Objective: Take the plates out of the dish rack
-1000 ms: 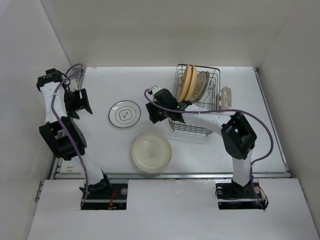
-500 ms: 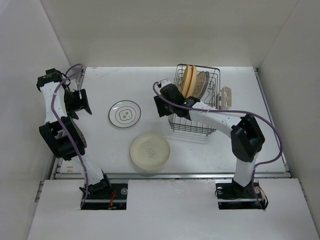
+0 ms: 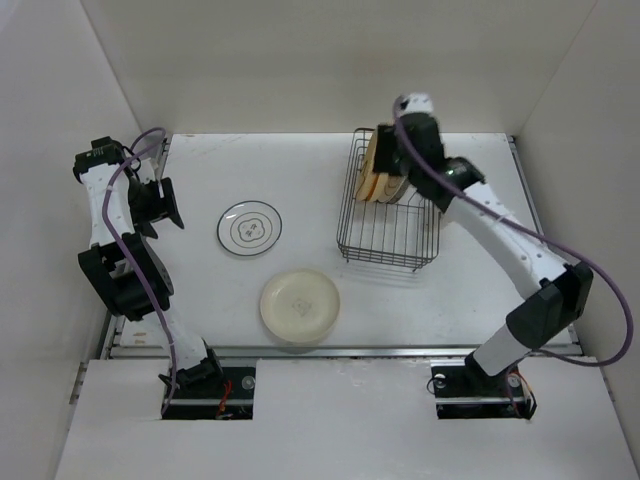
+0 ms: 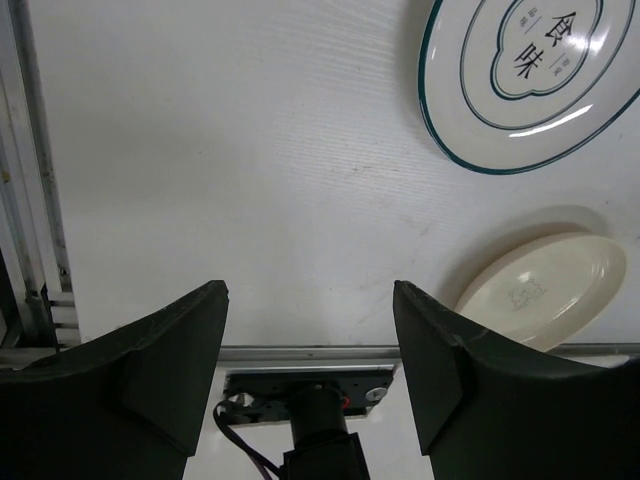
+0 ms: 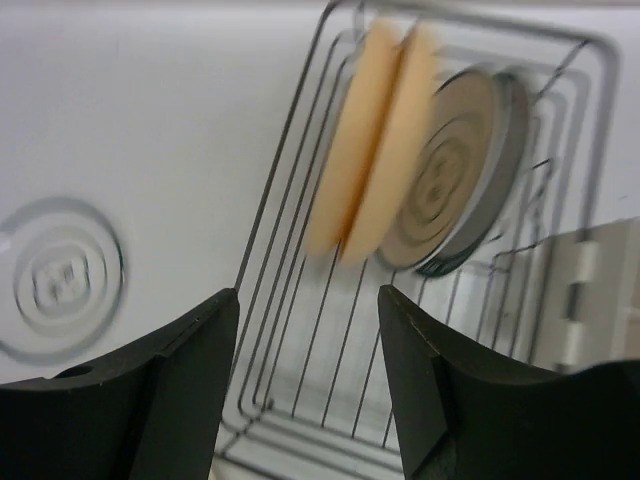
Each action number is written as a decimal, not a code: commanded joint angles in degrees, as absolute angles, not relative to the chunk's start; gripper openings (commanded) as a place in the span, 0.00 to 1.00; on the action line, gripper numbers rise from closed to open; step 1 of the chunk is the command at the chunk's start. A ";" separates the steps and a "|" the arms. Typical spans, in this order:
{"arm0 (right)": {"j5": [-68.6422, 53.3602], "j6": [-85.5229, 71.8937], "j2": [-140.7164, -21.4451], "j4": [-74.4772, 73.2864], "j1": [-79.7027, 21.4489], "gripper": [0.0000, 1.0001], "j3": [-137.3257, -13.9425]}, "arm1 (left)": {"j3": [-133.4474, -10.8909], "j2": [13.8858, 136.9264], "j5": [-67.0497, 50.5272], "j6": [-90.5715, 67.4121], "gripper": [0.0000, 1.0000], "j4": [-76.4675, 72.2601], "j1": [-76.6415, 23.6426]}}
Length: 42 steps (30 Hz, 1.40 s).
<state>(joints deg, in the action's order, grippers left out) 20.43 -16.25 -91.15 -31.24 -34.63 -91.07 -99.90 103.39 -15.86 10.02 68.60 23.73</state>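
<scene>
The dish rack [image 3: 388, 225] is dark wire, its plates [image 5: 372, 140] orange-tan.

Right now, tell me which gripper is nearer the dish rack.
Right. The right gripper hangs over the far end of the dish rack; the left gripper is far off, near the left edge of the table.

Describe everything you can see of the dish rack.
The dish rack is a rectangular basket of thin dark wire, upright on the table, right of centre. Two orange-tan plates and a ring-patterned plate stand on edge at its far end; the near part is empty. A cream holder sits on its right side.
</scene>
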 commanded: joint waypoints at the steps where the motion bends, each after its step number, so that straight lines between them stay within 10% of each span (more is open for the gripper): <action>1: 25.58 -22.05 -93.14 -34.52 -24.98 0.64 -99.65 | -101.95 102.04 -18.10 9.84 0.64 70.57 23.82; 21: 16.62 -25.05 -116.80 -37.01 -10.90 0.48 -110.93 | -103.62 103.62 -15.91 9.84 0.68 71.63 23.82; 24: 15.48 -25.05 -117.33 -36.30 -10.90 0.35 -109.08 | -103.62 104.15 -15.30 9.84 0.68 71.63 23.82; 27: 14.33 -24.27 -118.48 -36.30 -10.90 0.00 -109.77 | -103.62 104.15 -14.68 9.84 0.68 71.63 23.82; 42: 41.20 -10.63 -106.79 -37.70 -16.87 0.00 -120.67 | -105.38 102.39 -22.59 13.79 1.00 72.25 21.37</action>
<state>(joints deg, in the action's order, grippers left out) 29.89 -12.86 -114.39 -39.53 -16.29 -114.48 -103.31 104.53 -19.77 11.44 70.50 23.11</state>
